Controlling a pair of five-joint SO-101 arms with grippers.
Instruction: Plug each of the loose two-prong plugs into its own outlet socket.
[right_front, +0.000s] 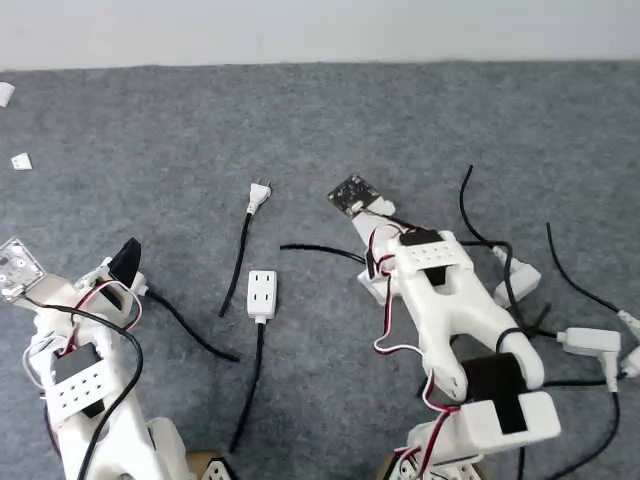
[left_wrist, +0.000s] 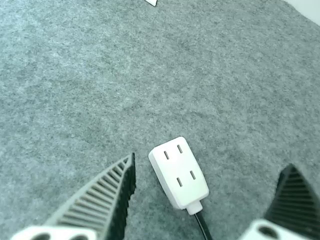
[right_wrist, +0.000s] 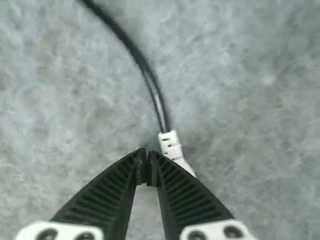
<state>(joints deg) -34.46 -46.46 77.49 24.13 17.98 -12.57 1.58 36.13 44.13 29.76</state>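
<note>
**Risk: R grab misses plug**

Grey bench (right_front: 450, 130). L fingers (left_wrist: 100, 200) are spread wide w/ socket (left_wrist: 179, 172) between them, untouched. R fingers (right_wrist: 115, 195) are pressed together, plug (right_wrist: 170, 145) just beside them, not between. A lift prob comes up empty, or the tips nudge the plug & cable (right_wrist: 142, 65) askew.

Grey felt-like table covering (right_front: 150, 130) is recorded. Two small white flat scraps (right_front: 20, 161) are seen at its left edge.

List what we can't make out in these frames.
- Right wrist view: plug prongs hidden behind right gripper; contact unclear.
- Left wrist view: outlet socket cord cut off by the edge.
- High view: white fitting cut off by right edge.
</note>
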